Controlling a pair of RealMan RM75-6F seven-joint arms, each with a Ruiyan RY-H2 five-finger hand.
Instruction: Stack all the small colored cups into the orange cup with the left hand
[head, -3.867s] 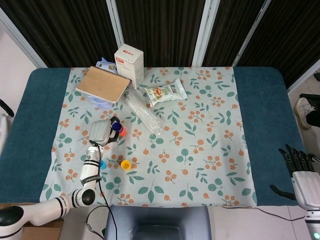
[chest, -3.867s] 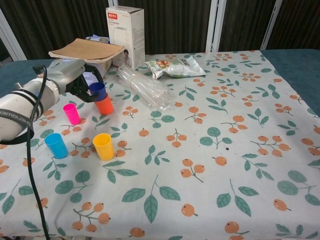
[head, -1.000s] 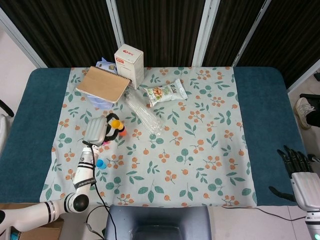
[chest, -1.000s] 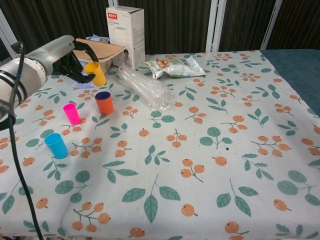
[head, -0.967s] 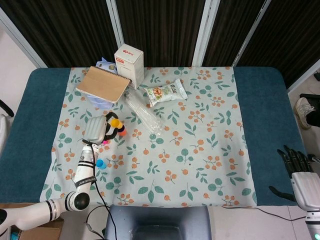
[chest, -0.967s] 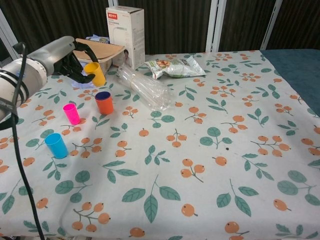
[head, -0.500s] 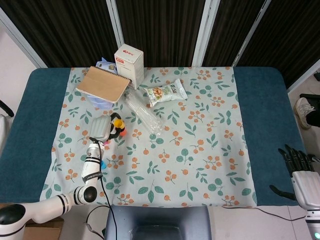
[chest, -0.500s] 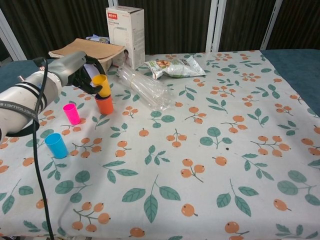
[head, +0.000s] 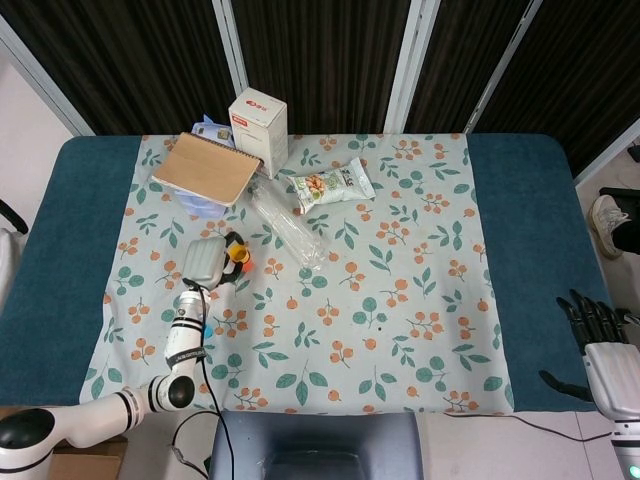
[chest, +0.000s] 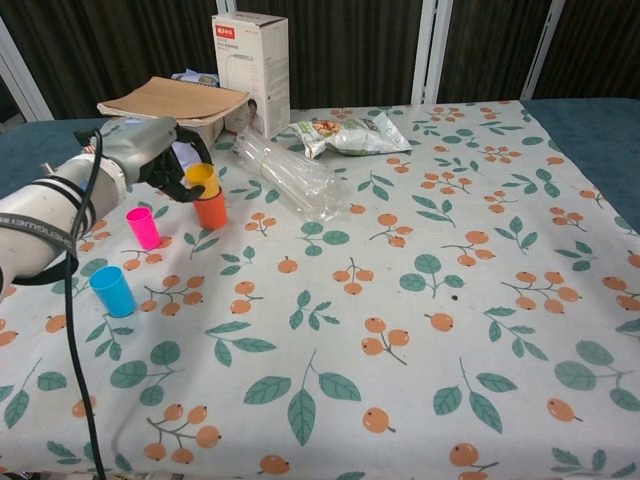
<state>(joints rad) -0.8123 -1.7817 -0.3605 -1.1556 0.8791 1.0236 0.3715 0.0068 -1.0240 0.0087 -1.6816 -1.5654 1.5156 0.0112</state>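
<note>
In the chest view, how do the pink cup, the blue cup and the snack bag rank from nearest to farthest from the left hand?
1. The pink cup is just in front of the left hand, on its left.
2. The blue cup is further forward, near the front left.
3. The snack bag is off to the right, toward the back.

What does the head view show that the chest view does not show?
Only the head view shows the right hand, open at the table's edge. Only the chest view shows the pink cup and blue cup standing clear of the arm. Both show the left hand holding the yellow cup in the orange cup.
</note>
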